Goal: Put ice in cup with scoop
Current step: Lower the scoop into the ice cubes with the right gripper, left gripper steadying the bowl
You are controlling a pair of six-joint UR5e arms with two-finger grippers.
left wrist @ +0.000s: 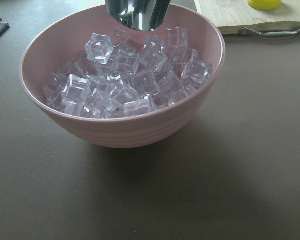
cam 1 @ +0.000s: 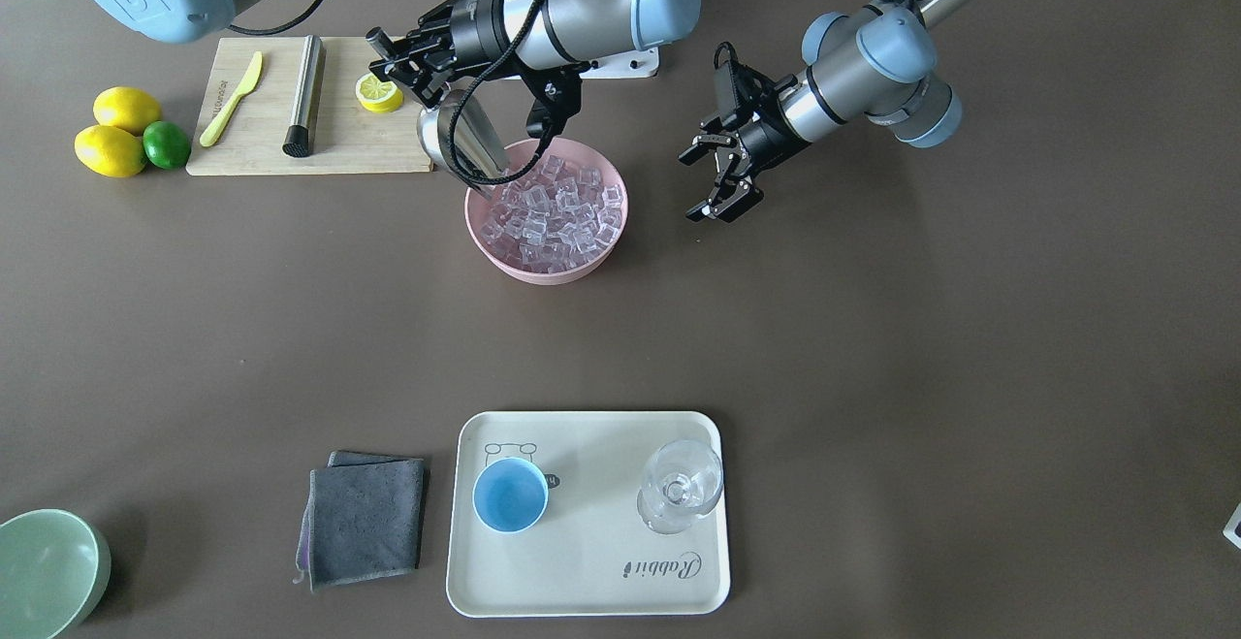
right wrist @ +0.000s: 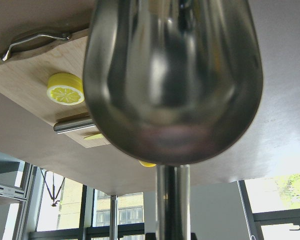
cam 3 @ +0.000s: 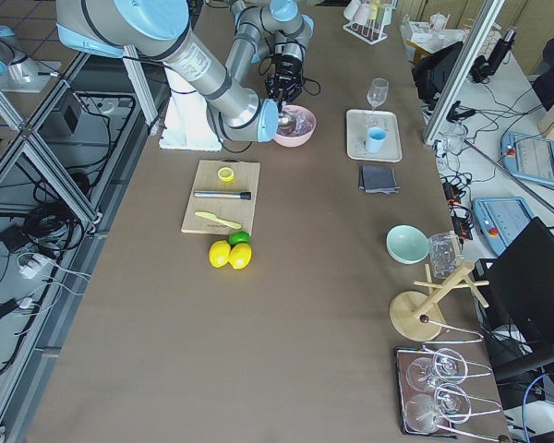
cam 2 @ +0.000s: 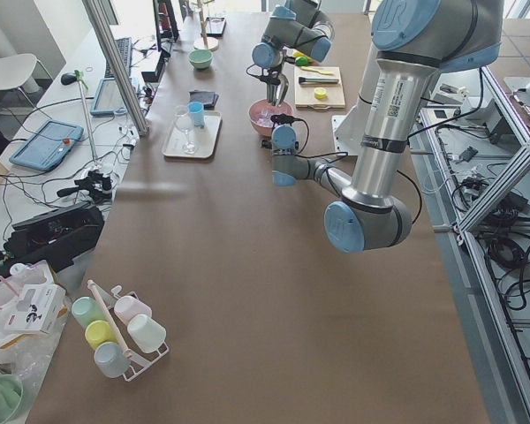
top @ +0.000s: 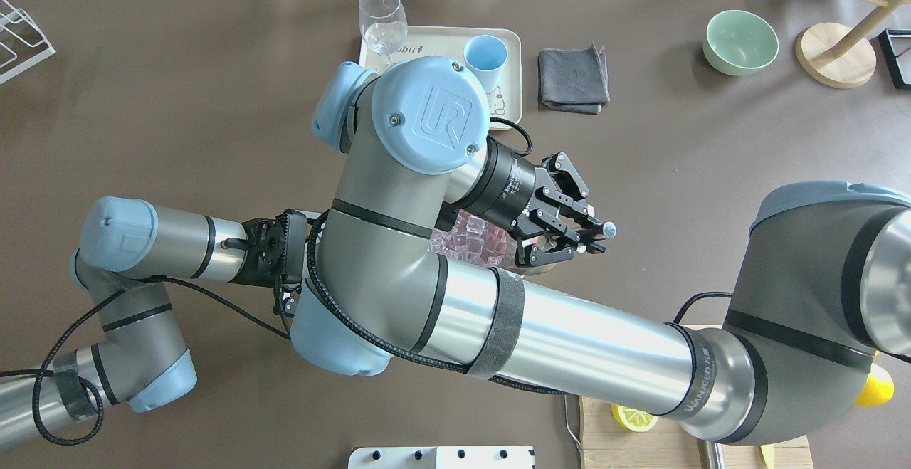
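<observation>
The scoop [cam 1: 463,140] is shiny steel and tilts mouth-down at the robot-side rim of a pink bowl [cam 1: 548,272] full of ice [cam 1: 560,214]. My right gripper [cam 1: 402,65] is shut on the scoop's rod handle. The scoop's trough fills the right wrist view [right wrist: 172,80] and shows at the top of the left wrist view [left wrist: 137,12], just over the ice [left wrist: 130,82]. My left gripper [cam 1: 715,188] is open and empty, beside the bowl. The light-blue cup [cam 1: 510,495] stands upright and empty on a cream tray [cam 1: 582,571], far from the bowl.
A clear stemmed glass [cam 1: 682,486] shares the tray. A grey cloth [cam 1: 364,520] and a pale-green bowl [cam 1: 48,571] lie beside it. A cutting board [cam 1: 354,149] holds a yellow knife, a steel cylinder [cam 1: 305,96] and a lemon half. Lemons and a lime [cam 1: 167,144] sit next to it.
</observation>
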